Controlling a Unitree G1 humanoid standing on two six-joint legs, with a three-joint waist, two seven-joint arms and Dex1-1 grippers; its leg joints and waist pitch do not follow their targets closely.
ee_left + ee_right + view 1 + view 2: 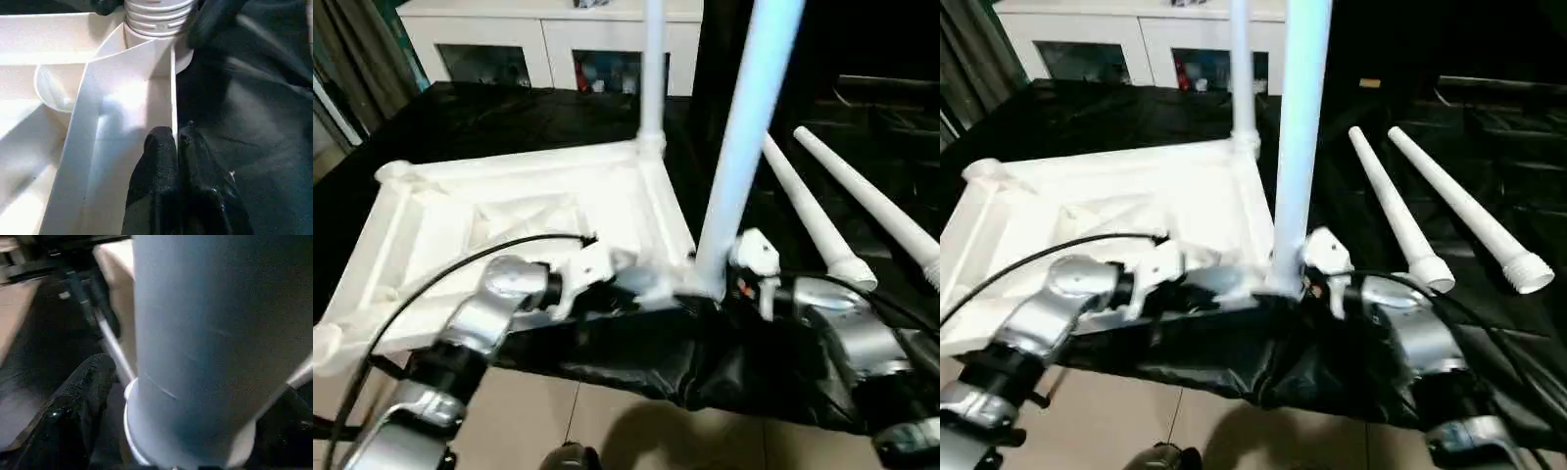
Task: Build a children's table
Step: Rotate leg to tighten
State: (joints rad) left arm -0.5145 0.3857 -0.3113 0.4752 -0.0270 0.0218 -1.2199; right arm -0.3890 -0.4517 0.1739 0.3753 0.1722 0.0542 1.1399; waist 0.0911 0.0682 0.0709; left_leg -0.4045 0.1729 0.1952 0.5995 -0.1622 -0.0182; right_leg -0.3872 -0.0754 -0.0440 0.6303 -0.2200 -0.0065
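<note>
The children's table's white tabletop (509, 206) lies ribbed side up on black cloth. One white leg (653, 69) stands in its far right corner socket. A second leg (744, 137) stands upright at the near right corner. My left gripper (175, 139) is shut on the tabletop's thin rim wall (173, 88) just beside that corner. My right gripper (193, 396) stands open around the base of the near leg (205, 333), one finger (78, 396) a little apart from it. Two more legs (808, 211) (871, 201) lie on the cloth to the right.
A white glass-door cabinet (548, 44) stands behind the work surface. The black cloth (509, 117) hangs over the near edge, with tiled floor (558, 411) below. A black cable (440, 274) loops over my left forearm.
</note>
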